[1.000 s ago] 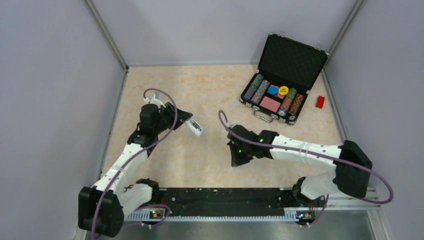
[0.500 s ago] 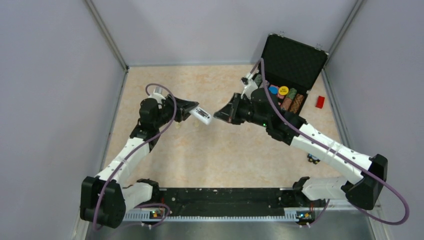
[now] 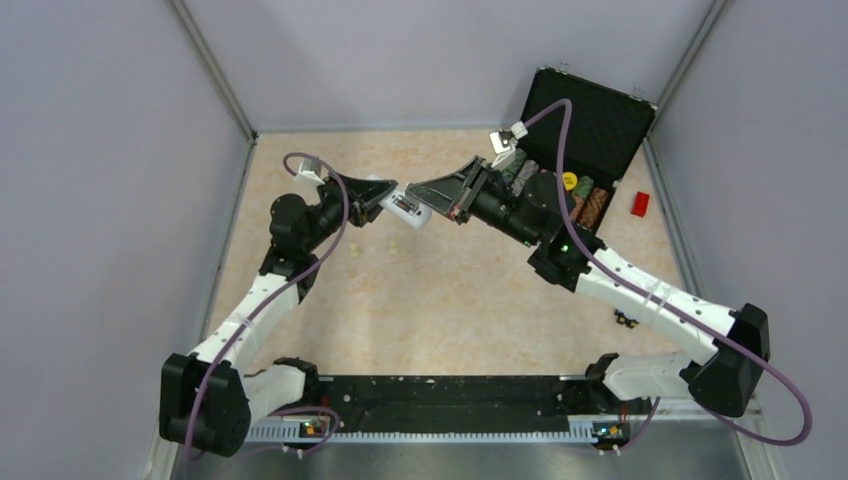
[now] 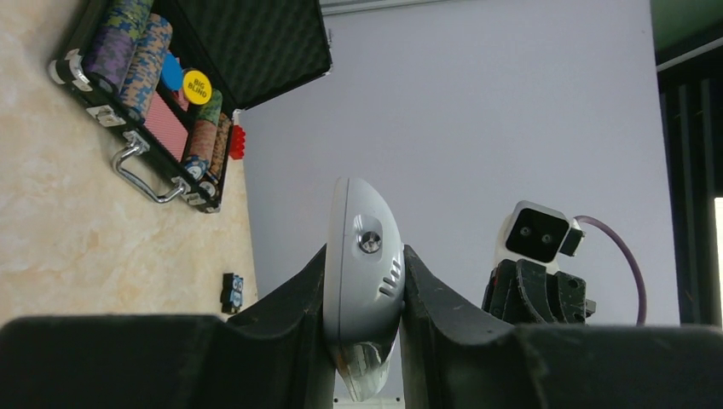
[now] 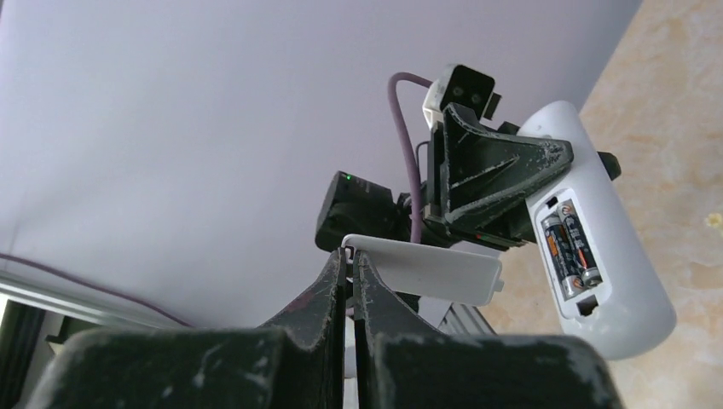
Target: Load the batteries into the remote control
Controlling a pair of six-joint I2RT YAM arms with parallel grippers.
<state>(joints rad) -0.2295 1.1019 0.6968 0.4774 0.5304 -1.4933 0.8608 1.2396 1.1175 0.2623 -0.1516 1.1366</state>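
My left gripper (image 3: 388,200) is shut on the white remote control (image 3: 407,208) and holds it in the air above the table's back middle. In the left wrist view the remote (image 4: 362,281) stands edge-on between the fingers (image 4: 298,315). In the right wrist view the remote's (image 5: 610,281) back is open and two dark batteries (image 5: 571,247) lie side by side in the compartment. My right gripper (image 5: 349,256) is shut on one end of a small loose white cover (image 5: 426,271), held just beside the remote. Seen from above, the right gripper (image 3: 420,194) nearly meets the remote.
An open black poker chip case (image 3: 560,170) stands at the back right, with a red block (image 3: 640,203) beside it. A small dark and blue piece (image 3: 627,319) lies on the table at the right. Small cream pegs (image 3: 395,246) lie below the remote. Grey walls enclose the table.
My right arm swung from low over the table's middle up and back to the remote, carrying the cover. My left arm lifted the remote further back and to the right.
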